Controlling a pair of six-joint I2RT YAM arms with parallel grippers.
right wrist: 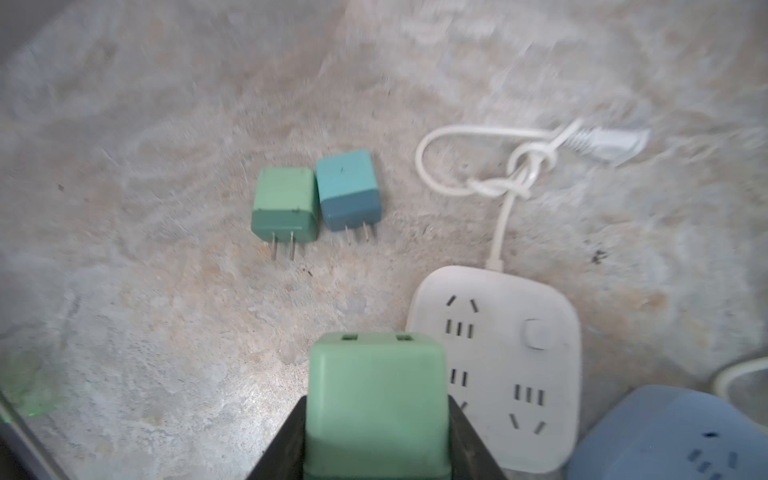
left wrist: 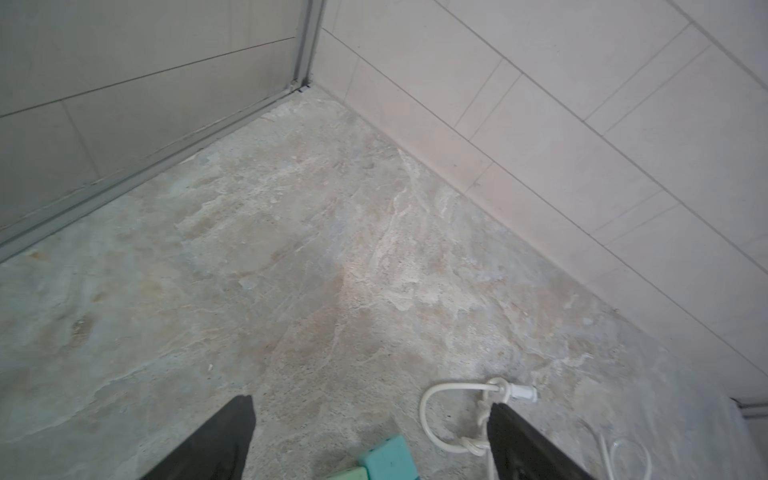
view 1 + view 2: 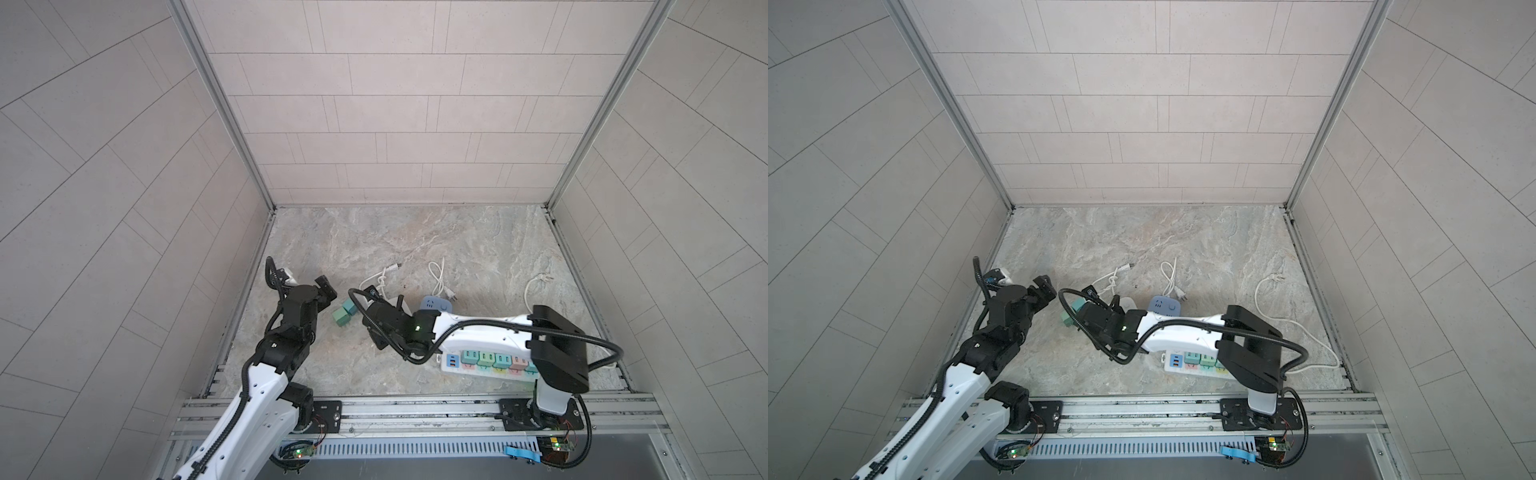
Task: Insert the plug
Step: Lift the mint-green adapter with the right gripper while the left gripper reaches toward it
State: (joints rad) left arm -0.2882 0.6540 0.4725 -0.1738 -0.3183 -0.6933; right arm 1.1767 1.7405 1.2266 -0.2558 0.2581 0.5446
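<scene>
Pale green cube plug (image 1: 376, 399), rounded edges, two slots on end, clamped in right fingers (image 1: 469, 453), left fingers (image 2: 224, 444) wide

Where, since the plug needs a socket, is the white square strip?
In a top view the white square strip lies centrally beside the right tool, between the blue socket block and loose plugs.

In both top views we overlook the whole tabletop (image 3: 457, 241) — our wrist views sit close, sharing the knotted cable (image 1: 528, 164).
</scene>
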